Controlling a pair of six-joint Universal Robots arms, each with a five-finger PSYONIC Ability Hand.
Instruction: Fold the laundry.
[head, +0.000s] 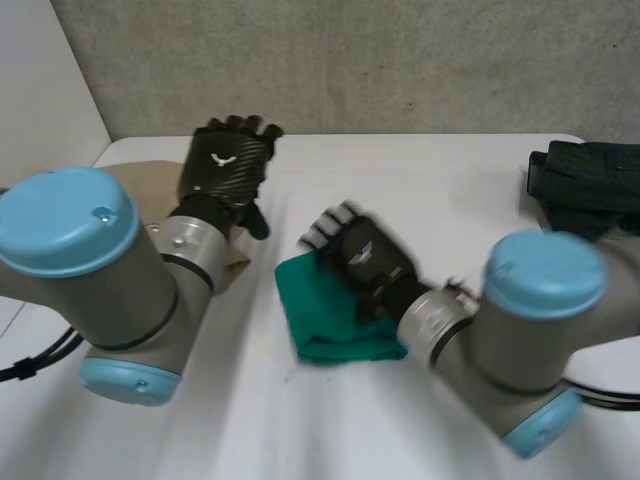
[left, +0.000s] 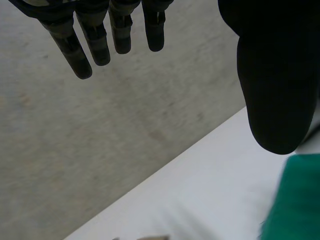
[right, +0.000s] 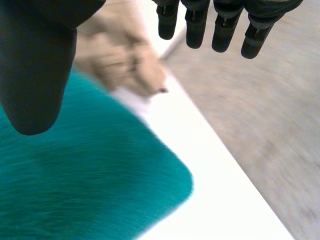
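Likely between folds: right hand (head: 365, 262) over green cloth (head: 335, 330), left hand (head: 228, 160) raised, fingers (right: 222, 30) of both straight, empty. Next, pinch an edge.

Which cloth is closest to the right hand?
The green cloth, under the right hand. The tan cloth is by the left arm; the dark cloth is at the table's edge.

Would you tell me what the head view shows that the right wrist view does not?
The head view adds the left hand, raised and open, and a dark green pile at the table's far right. The right wrist view adds the right hand's palm side, with the fingers straight and apart from the thumb. Both share the green cloth under the right hand, the beige cloth and the white table.
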